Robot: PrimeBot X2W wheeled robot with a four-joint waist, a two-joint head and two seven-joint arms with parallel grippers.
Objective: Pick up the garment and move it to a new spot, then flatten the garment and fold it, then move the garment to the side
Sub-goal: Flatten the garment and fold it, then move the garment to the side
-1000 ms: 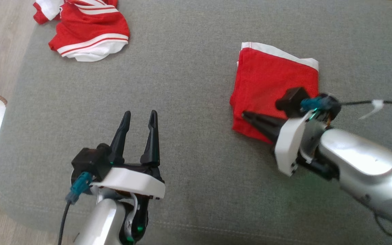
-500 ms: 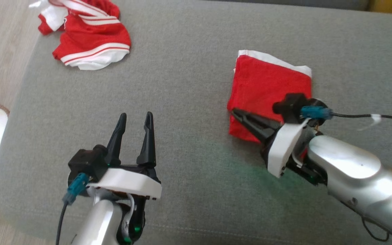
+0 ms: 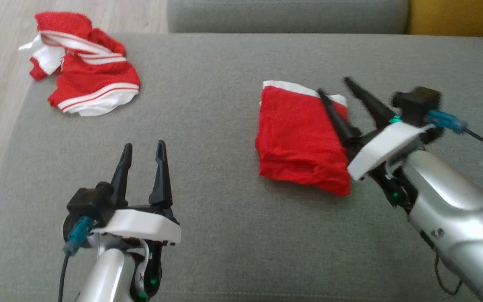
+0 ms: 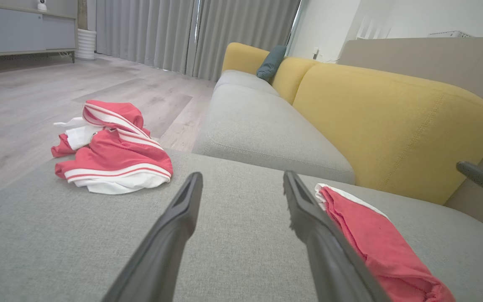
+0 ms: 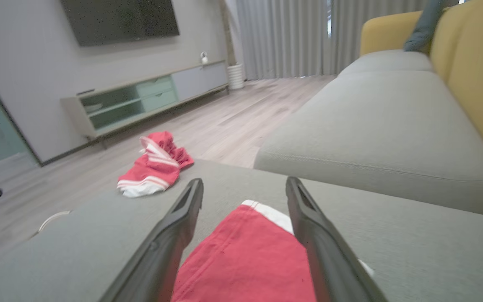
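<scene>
1. On the grey sofa cushion (image 3: 224, 235), the folded red garment (image 3: 298, 138) lies just under my right claw (image 3: 333, 84), jaws spread, empty.
2. My left claw (image 3: 144, 144), likewise spread, sits well apart leftward; I'd use the right.

Grey seat (image 3: 233, 235): near, broad, fabric.
Crumpled red-and-white clothes (image 3: 86, 84): far left corner of that seat.
Second grey seat (image 4: 258, 126): beyond the first.
Yellow backrest (image 4: 384, 121): right, behind both seats.
Dark cushion (image 4: 271, 63): far, against the backrest.
Grey curtains (image 4: 162, 33): far wall.
Wood floor (image 4: 15, 105): left.
TV (image 5: 120, 19): wall-mounted, above a low cabinet (image 5: 141, 98).
</scene>
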